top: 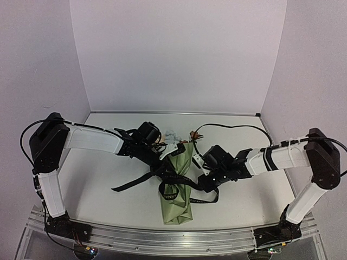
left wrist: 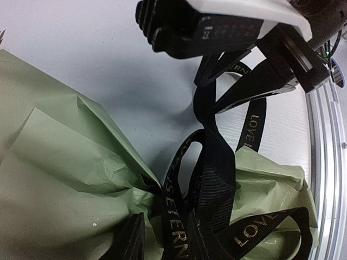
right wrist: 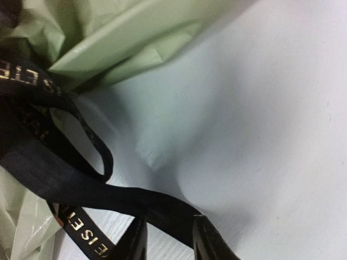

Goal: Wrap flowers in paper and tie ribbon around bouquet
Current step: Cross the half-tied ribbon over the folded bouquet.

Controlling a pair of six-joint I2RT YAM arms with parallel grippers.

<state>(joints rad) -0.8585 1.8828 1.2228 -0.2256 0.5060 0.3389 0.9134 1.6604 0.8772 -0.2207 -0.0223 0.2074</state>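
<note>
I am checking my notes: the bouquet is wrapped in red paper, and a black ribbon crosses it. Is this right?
Not quite: the paper is olive green, not red, as the top external view shows. The black ribbon does cross the bouquet.

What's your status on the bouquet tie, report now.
Both grippers, left and right, open at ribbon. Ribbon looped round bouquet, ends loose, not yet snug. Nothing in the way.

Loops of ribbon (top: pixel 172 183) drape across the middle of the bouquet (top: pixel 178 187) and both arms crowd in from either side, blocking any approach there. Bare counter (top: pixel 227 122) lies open behind the flowers (top: pixel 174 136) and along both outer edges.
</note>
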